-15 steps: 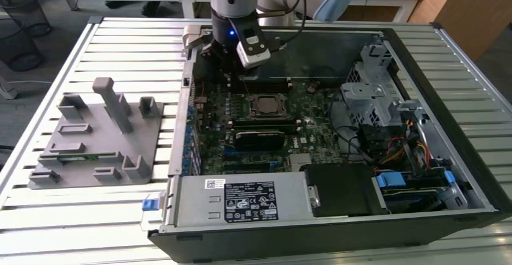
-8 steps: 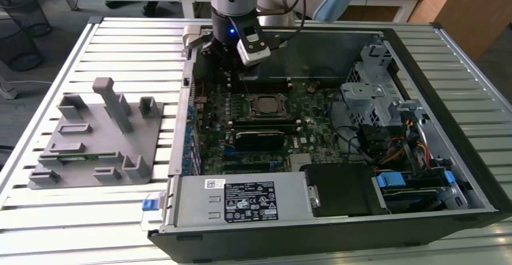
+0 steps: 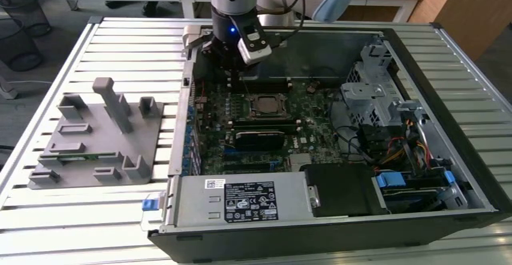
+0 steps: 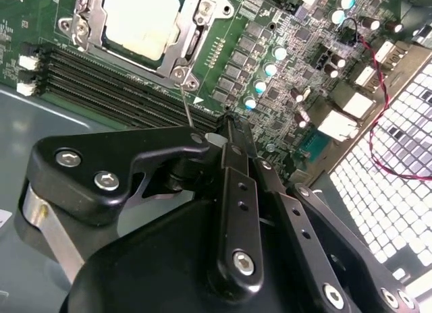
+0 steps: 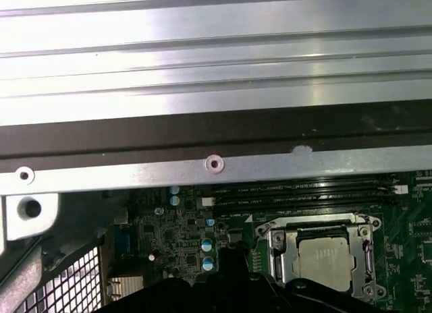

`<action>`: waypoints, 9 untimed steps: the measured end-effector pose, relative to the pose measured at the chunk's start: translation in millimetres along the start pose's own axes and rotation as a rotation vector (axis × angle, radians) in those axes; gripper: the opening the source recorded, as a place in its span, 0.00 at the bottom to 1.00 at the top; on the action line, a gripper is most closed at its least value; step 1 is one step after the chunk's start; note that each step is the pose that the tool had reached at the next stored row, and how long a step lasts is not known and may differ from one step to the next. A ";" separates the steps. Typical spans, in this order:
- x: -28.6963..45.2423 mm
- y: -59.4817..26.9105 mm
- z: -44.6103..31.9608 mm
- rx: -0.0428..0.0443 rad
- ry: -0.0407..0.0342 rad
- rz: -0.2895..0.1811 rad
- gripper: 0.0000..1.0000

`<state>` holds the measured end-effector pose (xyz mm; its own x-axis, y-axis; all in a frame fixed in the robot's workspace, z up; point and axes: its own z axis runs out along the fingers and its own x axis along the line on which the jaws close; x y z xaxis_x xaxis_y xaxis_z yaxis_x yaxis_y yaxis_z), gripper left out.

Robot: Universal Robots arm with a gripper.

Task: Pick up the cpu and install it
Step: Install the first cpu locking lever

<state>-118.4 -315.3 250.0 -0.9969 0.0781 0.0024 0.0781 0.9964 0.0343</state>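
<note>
A: Where's the cpu (image 4: 142, 23)?

B: In the socket (image 4: 196, 46), middle of the motherboard (image 4: 270, 90). Silver lid up, looks flat in the metal frame. Both wrist views show it there, and so does the exterior view. Memory slots (image 4: 115, 83) run along one side of the socket.

A: Gripper (image 4: 226, 121)?

B: Over the board, between the socket and the far wall of the computer case (image 3: 448, 97). It's beside the socket, not over it, and touching nothing. In the second wrist view the fingers look pressed together with nothing between them.

A: So which step?

B: My read is that pick and place are done. The chip is set in and the arm is clear of it. The grey fixture tray (image 3: 96, 133) near the exterior view's left edge of the slatted table (image 3: 48, 217) has no chip on it that I can make out.

A: What's left?

B: Judgement only: check that it's seated and latched. A thin wire lever (image 4: 186, 104) stands by the socket corner nearest the gripper. I can't tell if it's hooked down. Working it would need a fine tip placement on the wire, clear of the chip lid and the memory slots. Very little room there.
</note>
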 end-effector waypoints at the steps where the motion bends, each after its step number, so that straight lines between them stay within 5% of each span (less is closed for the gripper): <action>1: -0.1 0.3 -0.1 -0.0003 0.0003 -0.002 0.11; 9: -7.3 4.0 0.1 -0.0025 0.0006 -0.010 0.11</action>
<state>-110.9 -311.8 250.1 -0.9977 0.0679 0.0026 0.0680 0.9970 0.0368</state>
